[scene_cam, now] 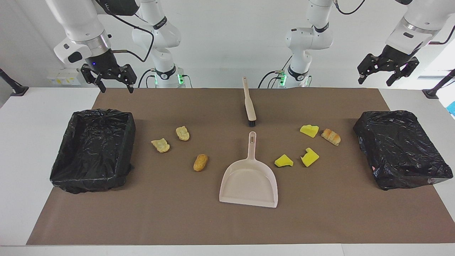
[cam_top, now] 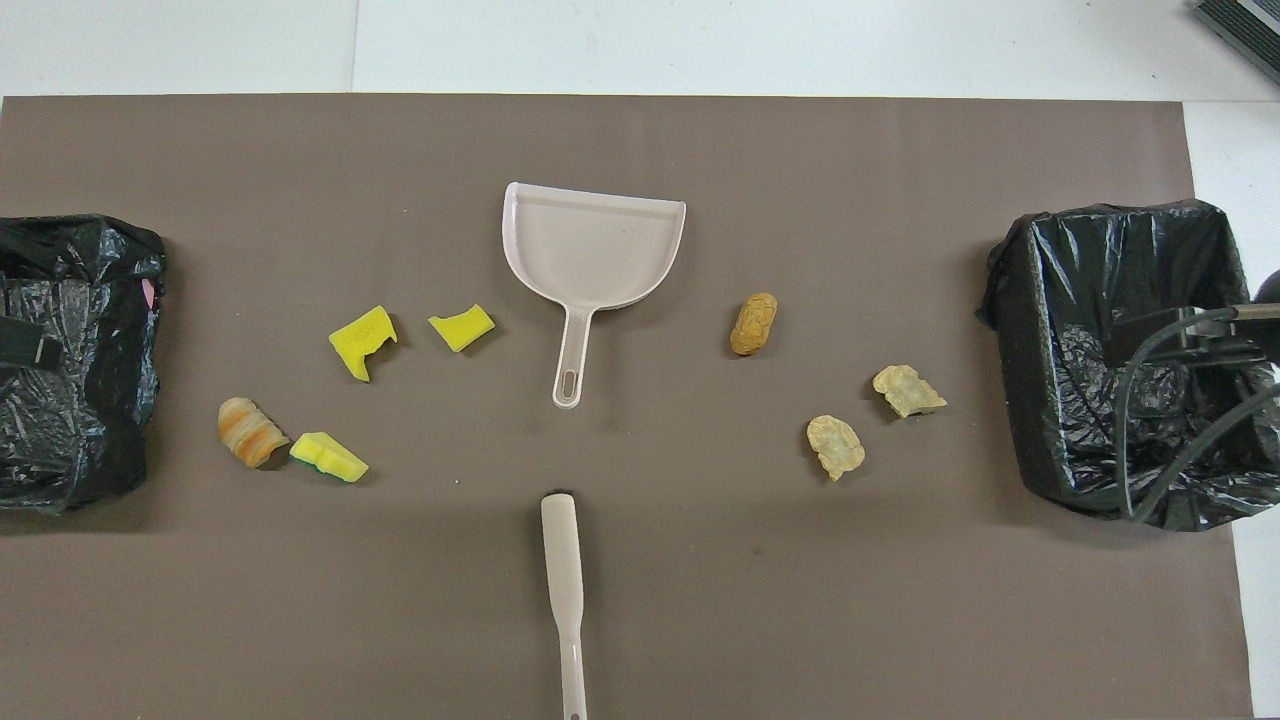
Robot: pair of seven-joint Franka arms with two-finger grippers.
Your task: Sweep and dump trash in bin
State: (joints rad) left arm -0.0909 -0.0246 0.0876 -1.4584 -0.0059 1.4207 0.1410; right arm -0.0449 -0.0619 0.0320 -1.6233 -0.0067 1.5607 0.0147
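Seven trash pieces (scene_cam: 201, 162), two bins (scene_cam: 93, 150)

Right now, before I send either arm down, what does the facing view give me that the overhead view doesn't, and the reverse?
Only the facing view shows both arms: the right gripper hangs open above the mat's edge next to the bin at its end, and the left gripper hangs open, raised near the other bin. It also shows the brush's dark bristles. The overhead view adds little: only the plan layout. Both show the dustpan, three yellow sponge pieces and four bread lumps on the mat.
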